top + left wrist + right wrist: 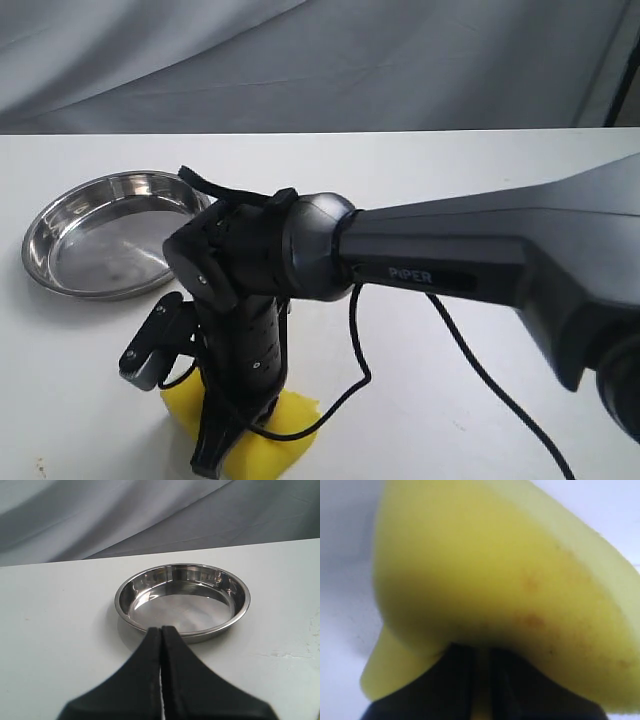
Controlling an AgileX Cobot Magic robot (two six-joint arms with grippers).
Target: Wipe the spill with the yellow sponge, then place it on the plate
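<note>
The yellow sponge (275, 440) lies pressed on the white table near the front edge. My right gripper (222, 448) points down onto it and is shut on it. Seen from the right wrist, the yellow sponge (485, 575) fills the frame, with faint tan-brown stains on its foam, and the right gripper (481, 652) pinches its lower edge. The spill is hidden under the sponge and arm. The steel plate (60, 285) sits behind and to the left, with nothing in it. The left gripper (161, 629) is shut on nothing, its tips high above the table.
The right arm (470, 260) reaches across the table from the right, with a black cable (480, 375) hanging under it. A grey cloth backdrop (320, 60) hangs behind the table's far edge. A few tiny specks (40, 465) mark the table at the front left.
</note>
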